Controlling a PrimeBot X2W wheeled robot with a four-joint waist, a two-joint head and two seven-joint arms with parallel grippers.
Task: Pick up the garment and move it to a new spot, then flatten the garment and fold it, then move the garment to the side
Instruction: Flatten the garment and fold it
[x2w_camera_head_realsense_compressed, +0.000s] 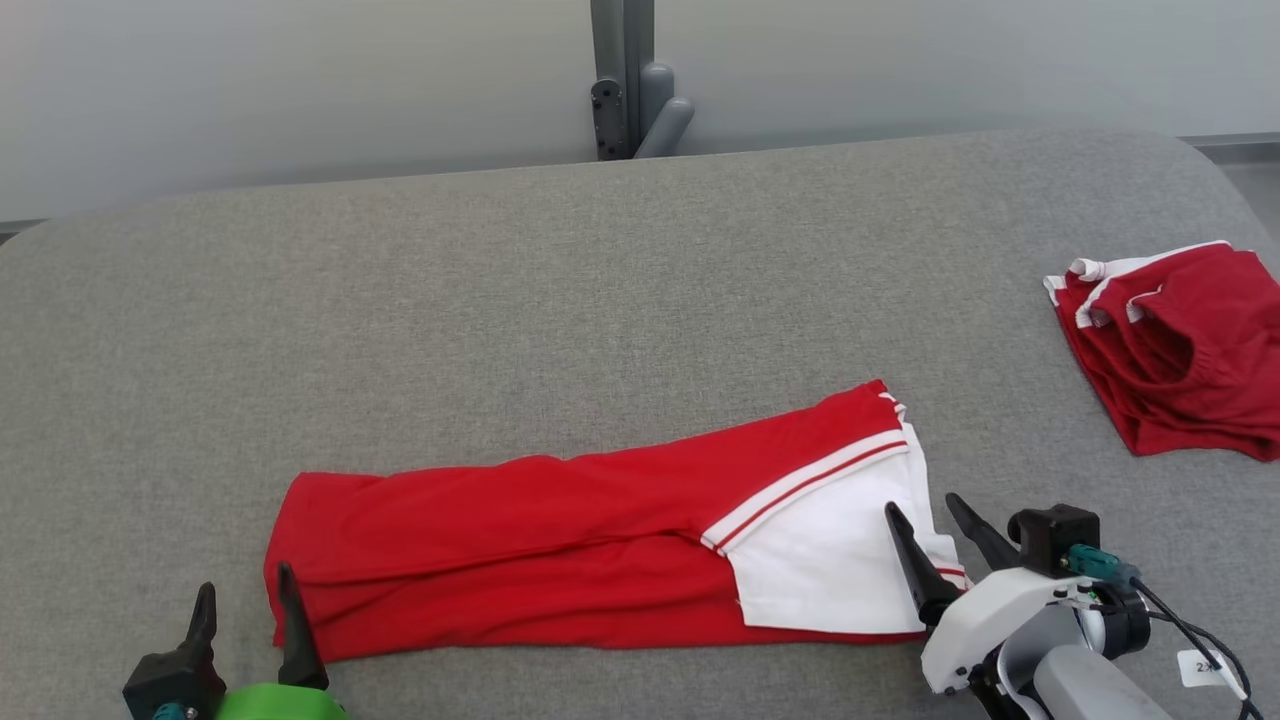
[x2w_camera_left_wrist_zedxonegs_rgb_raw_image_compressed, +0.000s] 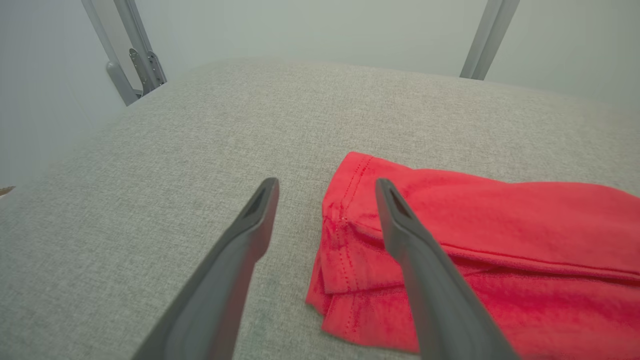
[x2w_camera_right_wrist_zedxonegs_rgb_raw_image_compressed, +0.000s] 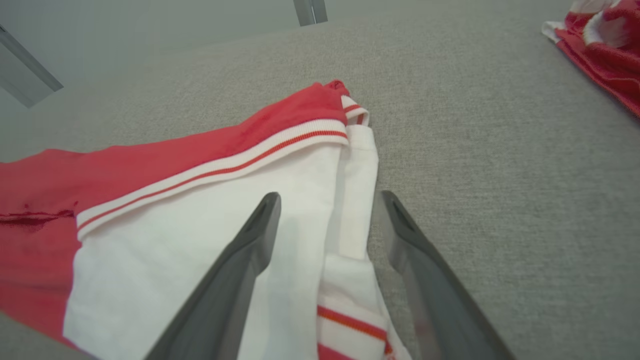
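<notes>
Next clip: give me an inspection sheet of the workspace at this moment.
Surface: grey woven tabletop, flat.
Job's things: red garment with white panel, folded into a long strip, lying flat.
Clutter: second red-and-white garment, bunched at the right edge.
Grippers: left gripper open at the strip's red end; right gripper open at its white end.
Cables: black cable by the right wrist.
Surroundings: pale wall, grey metal post behind the table.

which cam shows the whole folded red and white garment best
The head view: the garment lies there whole, end to end, on the grey table. The left wrist view catches its red hemmed end; the right wrist view its white striped end.
</notes>
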